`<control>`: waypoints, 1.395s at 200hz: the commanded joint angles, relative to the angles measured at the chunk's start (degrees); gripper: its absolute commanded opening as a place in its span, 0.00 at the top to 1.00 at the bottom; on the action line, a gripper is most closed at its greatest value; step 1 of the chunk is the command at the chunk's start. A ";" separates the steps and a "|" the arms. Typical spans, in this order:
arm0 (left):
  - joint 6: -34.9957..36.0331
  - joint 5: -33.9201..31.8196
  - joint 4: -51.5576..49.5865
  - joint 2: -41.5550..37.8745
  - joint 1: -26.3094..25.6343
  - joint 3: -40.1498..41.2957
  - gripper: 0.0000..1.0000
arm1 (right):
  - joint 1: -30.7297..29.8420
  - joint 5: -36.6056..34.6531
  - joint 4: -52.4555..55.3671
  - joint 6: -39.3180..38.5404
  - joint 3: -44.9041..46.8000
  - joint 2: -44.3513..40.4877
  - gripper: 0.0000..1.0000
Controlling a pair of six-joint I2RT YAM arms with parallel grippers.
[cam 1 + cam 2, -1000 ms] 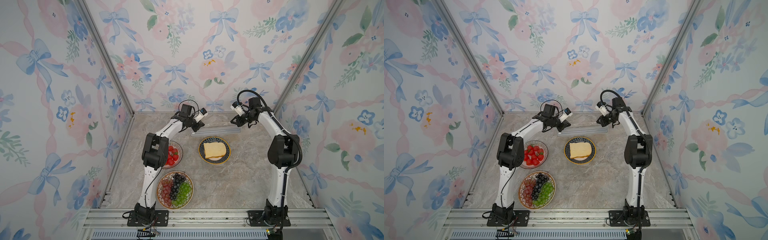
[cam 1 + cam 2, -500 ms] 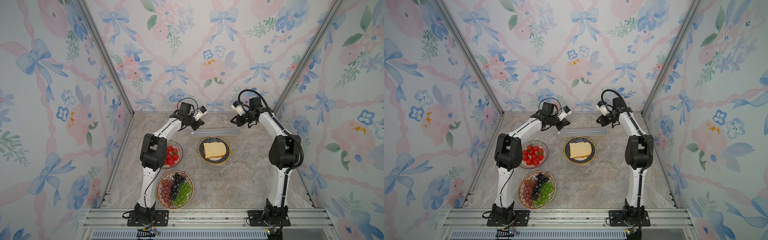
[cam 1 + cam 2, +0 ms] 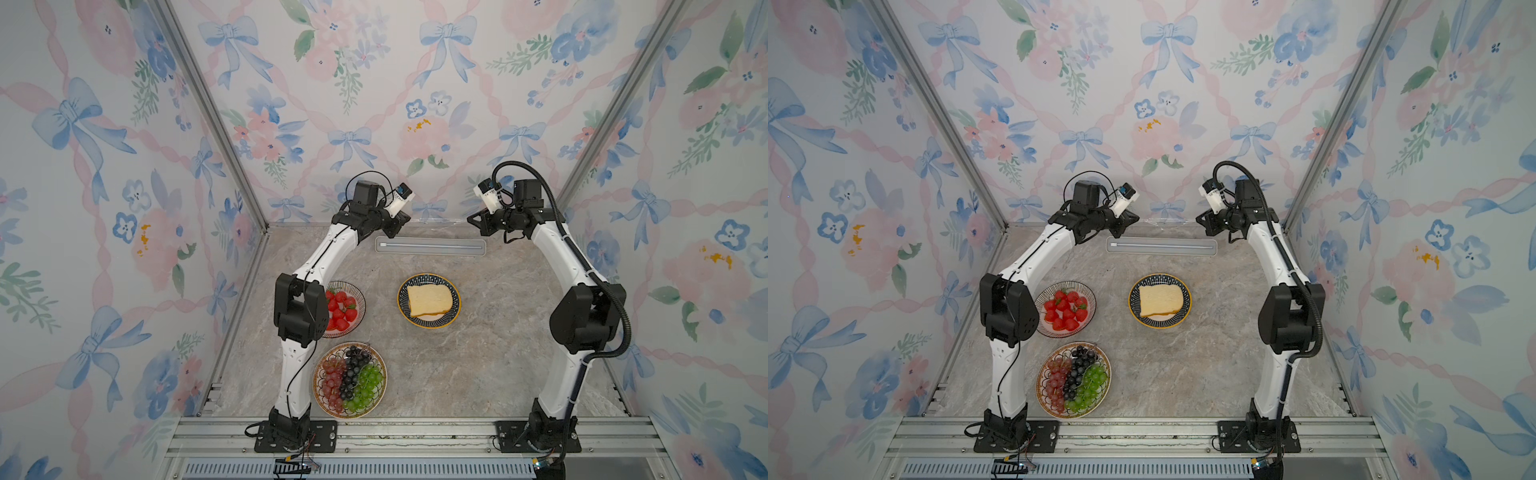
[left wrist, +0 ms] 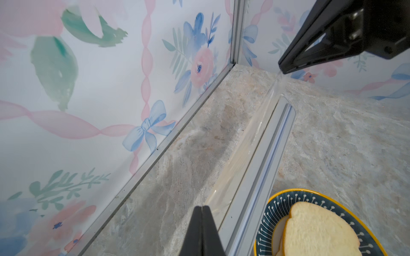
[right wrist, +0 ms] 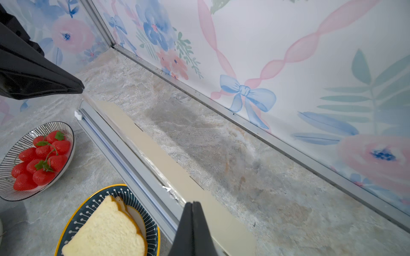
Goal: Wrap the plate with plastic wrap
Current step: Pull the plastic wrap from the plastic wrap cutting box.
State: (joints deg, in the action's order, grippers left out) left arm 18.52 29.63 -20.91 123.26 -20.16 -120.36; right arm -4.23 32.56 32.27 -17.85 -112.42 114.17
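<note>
A: Nearest the bases, the grape plate (image 3: pixel 1047 358) and strawberry bowl (image 3: pixel 1092 309) are sitting off to the left, uninvolved. The plate (image 3: pixel 429 278) with bread (image 3: pixel 428 300) is lying mid-table, uncovered.

B: And beyond it?

A: The box (image 3: pixel 430 246) is hanging in the air just behind the plate, with its slider (image 5: pixel 78 114) at the left end. Above its ends, the left gripper (image 4: pixel 201 207) and right gripper (image 5: pixel 192 202) are each pinching tight on the plastic wrap (image 4: pixel 248 141). The wrap is rising from the box as a stretched clear sheet, near the back wall (image 3: pixel 374 124).

B: Risks?

A: I'm judging the box light, and nothing is holding it down. Pulling could be swinging it into the plate. Uneven pulling may be skewing or tearing the film. Thin corners could be slipping out of the jaws, and then the film would be clinging to itself.
</note>
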 commanded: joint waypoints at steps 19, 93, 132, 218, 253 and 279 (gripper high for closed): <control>-2.83 -2.23 1.59 -2.72 0.52 -6.03 1.00 | 0.11 -2.47 -4.00 4.03 -5.09 -2.82 1.00; -4.11 -2.10 1.49 -3.25 0.18 -7.79 1.00 | 0.03 -3.08 -4.06 5.89 -7.22 -3.70 1.00; -4.20 -1.73 1.54 -3.37 -0.02 -7.79 1.00 | -0.17 -2.95 -3.71 5.66 -7.16 -3.96 1.00; -4.20 -1.41 1.49 -3.86 -0.21 -7.70 1.00 | -0.43 -2.76 -2.74 5.03 -7.01 -4.57 1.00; -4.27 -1.15 1.57 -4.04 -0.31 -7.61 1.00 | -0.66 -2.64 -2.58 4.50 -6.50 -5.00 1.00; -4.28 -1.07 1.52 -4.41 -0.32 -7.53 1.00 | -0.78 -2.60 -2.39 4.20 -6.50 -5.15 1.00</control>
State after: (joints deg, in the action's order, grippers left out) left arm 14.87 27.92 -21.02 122.93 -20.38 -126.23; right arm -4.69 30.35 29.91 -13.06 -117.12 112.66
